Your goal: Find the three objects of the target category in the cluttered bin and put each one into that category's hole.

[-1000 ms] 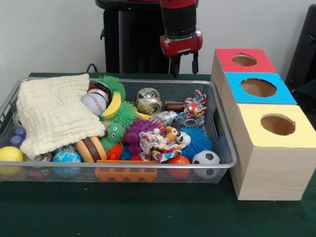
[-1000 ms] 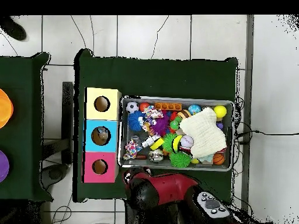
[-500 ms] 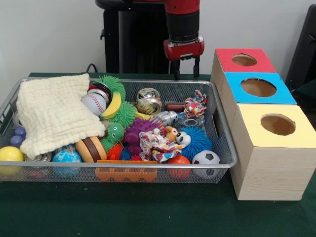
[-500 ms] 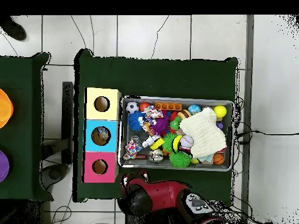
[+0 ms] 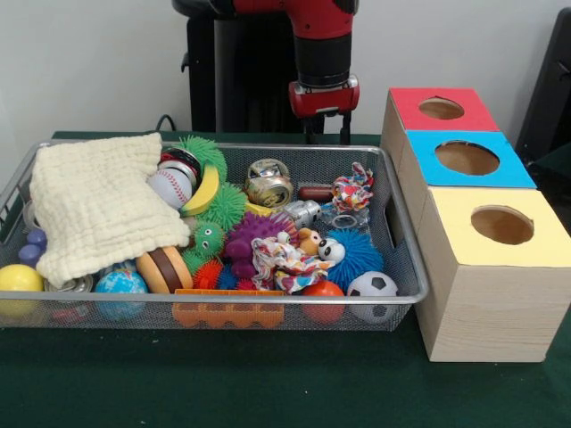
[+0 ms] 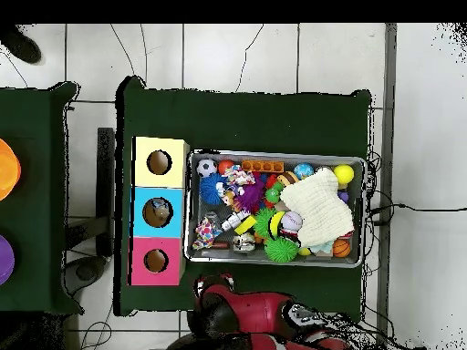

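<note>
My gripper hangs above the far rim of the bin, behind it, holding nothing. Two dark fingers show below the red wrist with a gap between them, so it reads as spread apart and empty. From overhead my arm sits below the bin, off the mesh.

The bin is a wire mesh tray on the green bench, packed full. A cream cloth covers its left part in the front view. Beside the cloth: a baseball, a toy banana, and green spiky balls. Middle: a dented can, a purple spiky ball, a rope toy and a blue spiky ball. Along the near wall: a yellow ball, a globe ball, a toy burger, an orange plastic piece, an orange ball and a small soccer ball.

Target category is not readable from the frames, so I cannot tell which three items count.

The sorting box stands just beside the bin's right end in the front view, three sections in a row: red top farthest, blue top in the middle, yellow top nearest. Each has one round hole. Overhead shows something inside the blue hole; I cannot tell what.
</note>
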{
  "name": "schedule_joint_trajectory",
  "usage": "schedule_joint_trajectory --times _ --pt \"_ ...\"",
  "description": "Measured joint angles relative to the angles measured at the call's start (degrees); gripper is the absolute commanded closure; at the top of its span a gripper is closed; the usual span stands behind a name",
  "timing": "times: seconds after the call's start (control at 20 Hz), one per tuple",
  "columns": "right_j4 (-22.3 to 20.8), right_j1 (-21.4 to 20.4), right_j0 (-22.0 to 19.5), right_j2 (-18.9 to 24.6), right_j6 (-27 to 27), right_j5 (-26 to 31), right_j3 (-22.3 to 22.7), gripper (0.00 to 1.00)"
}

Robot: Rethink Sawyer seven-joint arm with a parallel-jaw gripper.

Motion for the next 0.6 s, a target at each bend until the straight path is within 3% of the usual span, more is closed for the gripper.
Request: schedule_joint_trajectory --times 0.6 --pt "1.63 5.98 0.84 -2.04 0.00 -3.29 -0.07 0.00"
